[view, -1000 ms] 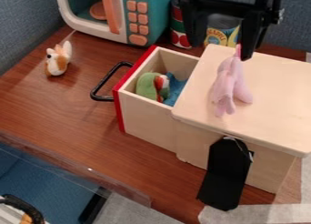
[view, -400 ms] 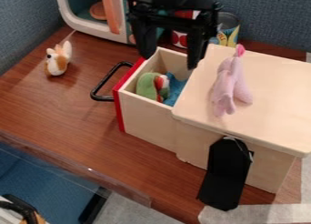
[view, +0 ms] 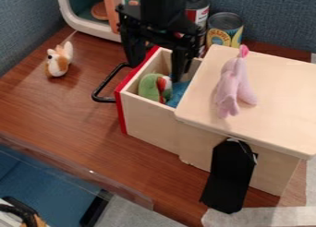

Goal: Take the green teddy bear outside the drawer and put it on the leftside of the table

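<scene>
Above drawer: gripper has swung over from the box lid and dropped; you look close to a grasp.
Grip: fingers wide apart, nothing held.
Green plush: inside drawer, by its red front, beside blue item.
Edges: drawer walls are tight; lift over front and handle.
Set-down: tabletop left of drawer; mind the orange-and-white plush.

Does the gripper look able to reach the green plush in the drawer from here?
Probably yes: the open gripper hangs over the pulled-out drawer, and nothing covers the green plush, though walls stand close by.
</scene>
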You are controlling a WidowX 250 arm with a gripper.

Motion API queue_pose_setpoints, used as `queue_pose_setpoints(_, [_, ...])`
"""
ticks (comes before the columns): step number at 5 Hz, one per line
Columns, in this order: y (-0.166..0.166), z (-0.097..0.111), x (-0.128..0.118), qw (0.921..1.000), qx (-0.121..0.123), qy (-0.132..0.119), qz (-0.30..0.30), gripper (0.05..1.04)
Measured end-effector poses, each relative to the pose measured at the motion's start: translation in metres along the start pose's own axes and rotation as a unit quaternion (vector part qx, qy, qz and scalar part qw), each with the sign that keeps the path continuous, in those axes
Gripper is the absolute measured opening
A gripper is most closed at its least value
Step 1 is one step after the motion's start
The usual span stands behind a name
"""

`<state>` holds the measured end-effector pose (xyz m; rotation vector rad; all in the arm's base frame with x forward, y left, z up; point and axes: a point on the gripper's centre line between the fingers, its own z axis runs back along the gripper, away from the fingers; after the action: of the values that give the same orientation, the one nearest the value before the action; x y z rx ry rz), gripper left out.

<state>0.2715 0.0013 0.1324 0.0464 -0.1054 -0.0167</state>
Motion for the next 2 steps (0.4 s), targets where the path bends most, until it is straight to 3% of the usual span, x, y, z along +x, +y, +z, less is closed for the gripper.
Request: queue_pose_setpoints(2, [0.015, -0.027, 0.003, 0.999, -0.024, 0.029, 0.024, 1.001])
